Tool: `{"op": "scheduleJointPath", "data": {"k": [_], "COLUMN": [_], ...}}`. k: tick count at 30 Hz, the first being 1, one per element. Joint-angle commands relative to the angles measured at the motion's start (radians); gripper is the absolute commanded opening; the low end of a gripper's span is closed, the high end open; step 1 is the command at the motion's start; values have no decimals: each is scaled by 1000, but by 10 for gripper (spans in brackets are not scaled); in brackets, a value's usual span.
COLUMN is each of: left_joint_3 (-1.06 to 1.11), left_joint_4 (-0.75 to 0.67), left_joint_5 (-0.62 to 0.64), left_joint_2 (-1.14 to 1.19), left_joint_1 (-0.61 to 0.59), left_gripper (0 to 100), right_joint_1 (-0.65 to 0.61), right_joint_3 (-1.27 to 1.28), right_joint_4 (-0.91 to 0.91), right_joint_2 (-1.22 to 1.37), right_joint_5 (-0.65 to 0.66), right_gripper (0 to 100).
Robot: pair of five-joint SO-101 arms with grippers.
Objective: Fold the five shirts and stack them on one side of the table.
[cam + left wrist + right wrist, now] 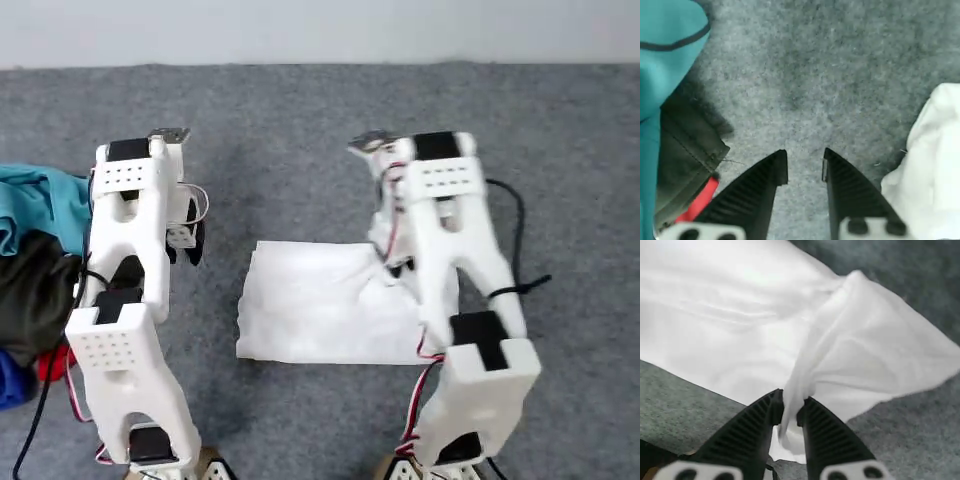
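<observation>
A raised fold of the white shirt (740, 315) is pinched between the fingers of the right end effector (790, 407), near the shirt's right side; the rest of the shirt is laid mostly flat on the grey surface (840, 75) between the two arms. The left end effector (805, 162) is held slightly spread, with nothing in it, above bare surface just beside the white shirt. Farther out, at the surface's left edge, a pile is formed by a teal shirt (40, 200), a dark shirt (35, 290), a red shirt (55, 362) and a blue shirt (10, 385)
</observation>
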Motion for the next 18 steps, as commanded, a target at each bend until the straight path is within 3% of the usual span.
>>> {"op": "scheduleJointPath", "data": {"k": [1,18], "left_joint_3": [-25,-25], "left_joint_4": [9,8], "left_joint_5": [-31,-32], "left_joint_2": [-44,-43], "left_joint_1": [-8,-8], "left_gripper": [124,124], "right_joint_1": [-91,-325], "right_joint_3": [0,0], "right_joint_4": [12,-156], "right_joint_2": [-58,-56], "right_joint_5": [-25,-83], "right_gripper": [10,10]}}
